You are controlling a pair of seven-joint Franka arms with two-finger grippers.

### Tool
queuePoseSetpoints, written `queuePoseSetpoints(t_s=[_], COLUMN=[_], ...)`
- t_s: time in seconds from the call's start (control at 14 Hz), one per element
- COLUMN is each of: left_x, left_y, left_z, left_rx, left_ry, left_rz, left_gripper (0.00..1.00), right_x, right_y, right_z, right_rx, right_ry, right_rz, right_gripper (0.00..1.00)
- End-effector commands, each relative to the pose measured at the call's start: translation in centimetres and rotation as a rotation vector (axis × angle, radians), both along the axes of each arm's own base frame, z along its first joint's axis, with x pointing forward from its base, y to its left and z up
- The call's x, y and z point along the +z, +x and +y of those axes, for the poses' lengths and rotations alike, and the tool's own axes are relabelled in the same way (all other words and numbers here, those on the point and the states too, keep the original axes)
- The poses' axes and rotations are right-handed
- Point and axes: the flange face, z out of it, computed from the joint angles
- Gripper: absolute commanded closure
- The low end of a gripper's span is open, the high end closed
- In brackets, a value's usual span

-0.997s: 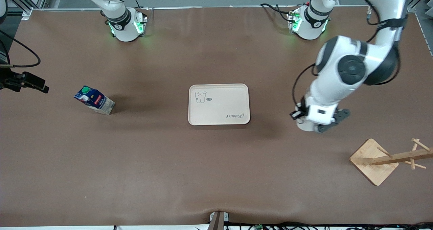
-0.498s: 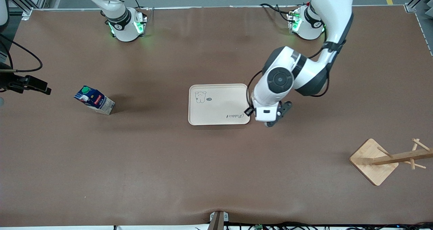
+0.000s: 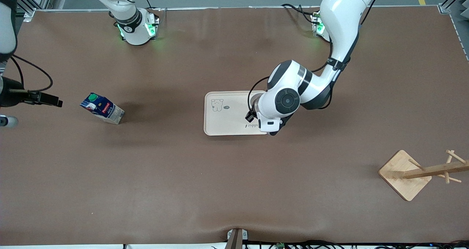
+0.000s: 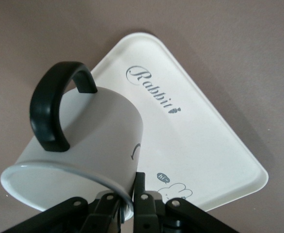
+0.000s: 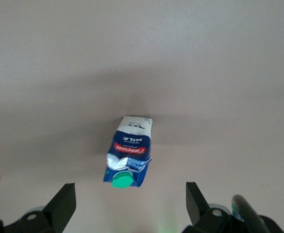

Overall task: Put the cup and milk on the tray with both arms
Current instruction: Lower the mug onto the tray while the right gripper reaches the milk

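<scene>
black fingers [image 4: 110,206] of the left gripper [image 4: 127,204] are clamped tight on the rim of the cup [image 4: 84,145], a white enamel mug with a black loop handle [image 4: 52,109], tipped on its side in the air. the mug hangs over the cream tray [image 4: 205,141], above the edge toward the left arm's end of the table. you can read the "rabbit" script [image 4: 154,90] on the tray just past the mug.

from the front camera the left arm's wrist [image 3: 273,108] hides most of the cup, sitting over the tray [image 3: 227,111] at about 3 o'clock of it. the little bear drawing [image 3: 217,104] is up at the tray's 10 o'clock corner.

the right gripper [image 5: 127,204] is spread wide, holding nothing, hovering over the milk [image 5: 129,150]. that blue carton with the green cap [image 3: 93,95] stands on the brown table [image 3: 183,186], well apart from the tray at its 9 o'clock, toward the right arm's end.

wooden rack [image 3: 417,172] lies at the tray's 4 o'clock, nearer the front camera.
</scene>
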Motion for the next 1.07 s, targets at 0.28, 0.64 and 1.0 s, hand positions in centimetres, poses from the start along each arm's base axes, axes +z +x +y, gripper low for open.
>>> queuePoseSetpoints(t_s=[0.28, 0.64, 1.0], left_x=[-5.0, -6.7, -5.9], left_y=[-0.2, -0.5, 0.1], left_z=[-1.9, -2.1, -1.6], left_rx=[-0.022, -0.048, -0.035], left_ry=[-0.025, -0.039, -0.037], left_rz=[-0.007, 0.001, -0.011], left_gripper=[1.00, 1.00, 0.00], right_x=[-4.9, -9.9, -11.1], right_y=[0.2, -2.9, -5.0], right_z=[-0.4, -0.2, 2.6], right_rx=[-0.038, -0.081, -0.138], right_ry=[0.038, 0.050, 0.046], right_rz=[0.087, 0.126, 0.131], right_gripper=[0.00, 0.00, 0.00])
